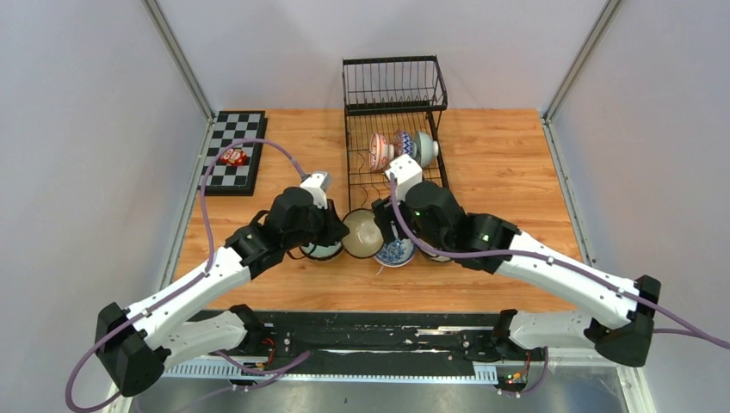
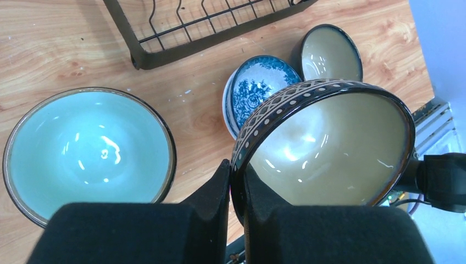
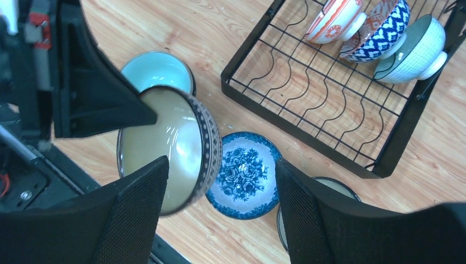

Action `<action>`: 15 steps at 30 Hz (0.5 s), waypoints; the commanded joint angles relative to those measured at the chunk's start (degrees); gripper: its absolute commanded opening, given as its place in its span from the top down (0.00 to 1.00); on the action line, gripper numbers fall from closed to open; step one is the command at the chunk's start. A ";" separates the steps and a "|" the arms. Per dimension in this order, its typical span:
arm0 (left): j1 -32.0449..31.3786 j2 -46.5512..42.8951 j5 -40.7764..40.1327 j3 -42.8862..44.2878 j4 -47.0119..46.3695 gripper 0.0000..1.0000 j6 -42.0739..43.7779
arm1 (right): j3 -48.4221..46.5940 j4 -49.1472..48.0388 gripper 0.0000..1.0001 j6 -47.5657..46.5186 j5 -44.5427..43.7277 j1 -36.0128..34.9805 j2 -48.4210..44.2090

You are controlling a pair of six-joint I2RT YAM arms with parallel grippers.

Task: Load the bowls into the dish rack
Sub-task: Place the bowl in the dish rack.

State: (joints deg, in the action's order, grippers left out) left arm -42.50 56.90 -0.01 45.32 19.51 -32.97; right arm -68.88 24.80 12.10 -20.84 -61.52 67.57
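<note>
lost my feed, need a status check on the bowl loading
Left gripper shut on cream bowl rim, bowl tilted. Right gripper open beside it. Three bowls in dish rack, near slots free. Nothing blocking the rack.

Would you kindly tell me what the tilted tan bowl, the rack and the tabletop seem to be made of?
The tan bowl looks like glazed ceramic: glossy highlights inside, a patterned dark band outside. The rack seems black-coated metal wire, judging by its thin bent rods. The tabletop is wood or wood-look laminate, matte, with visible grain and knots.
</note>
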 commanded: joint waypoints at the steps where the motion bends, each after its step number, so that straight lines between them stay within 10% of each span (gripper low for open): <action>1: 3.86 -2.94 7.76 -2.24 -9.14 1.00 -1.25 | 4.91 -5.46 0.23 1.56 6.99 1.36 -5.76; 15: 14.61 -8.90 26.00 -12.95 -31.99 1.00 -11.24 | 19.33 -23.82 0.02 12.12 30.22 9.15 -14.83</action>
State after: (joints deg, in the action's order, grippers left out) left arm -30.22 50.28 18.09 34.30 2.90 -38.24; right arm -52.90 10.39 18.98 -1.21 -54.83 54.50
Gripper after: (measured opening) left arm 0.105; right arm 0.971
